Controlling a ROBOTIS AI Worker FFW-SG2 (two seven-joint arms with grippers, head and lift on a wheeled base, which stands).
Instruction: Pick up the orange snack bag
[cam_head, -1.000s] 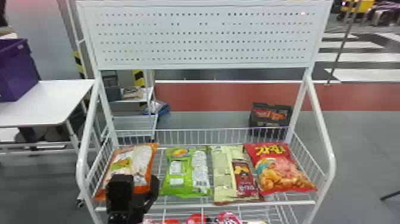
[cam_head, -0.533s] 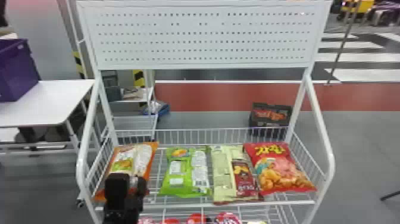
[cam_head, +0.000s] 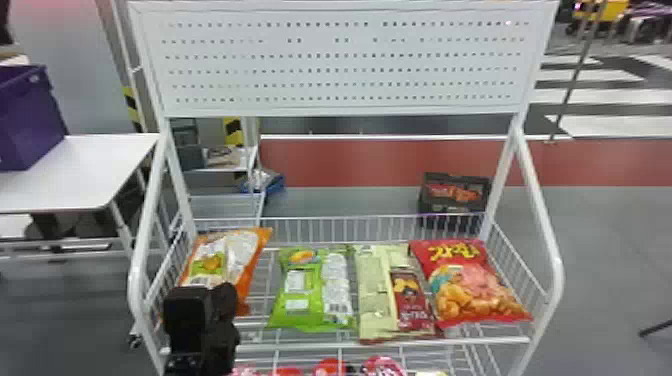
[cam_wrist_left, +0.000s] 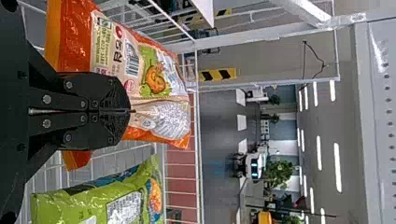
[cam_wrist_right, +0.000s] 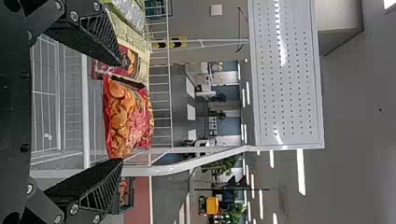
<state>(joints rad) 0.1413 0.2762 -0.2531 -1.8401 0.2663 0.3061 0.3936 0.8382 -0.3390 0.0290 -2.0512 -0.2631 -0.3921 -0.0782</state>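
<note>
The orange snack bag (cam_head: 245, 270) lies at the left end of the upper wire basket, its near part hidden by my left gripper (cam_head: 202, 305) in the head view. In the left wrist view the orange snack bag (cam_wrist_left: 159, 79) is behind my left gripper (cam_wrist_left: 132, 111), whose fingers are closed together with the bag's edge pinched between them. The right wrist view has my right gripper (cam_wrist_right: 122, 112) with fingers spread wide apart, the red snack bag (cam_wrist_right: 123, 116) beyond the gap.
Right of the orange bag lie a green bag (cam_head: 310, 290), a pale yellow-and-red bag (cam_head: 375, 295) and the red bag. The basket's front rail (cam_head: 450, 341) and slanted side posts (cam_head: 545, 225) frame them. Red packages (cam_head: 332, 367) sit on the level below.
Over the last second my left gripper has shifted left in the head view, toward the near part of the orange bag. The orange bag has shifted slightly; the other snack bags have stayed put.
</note>
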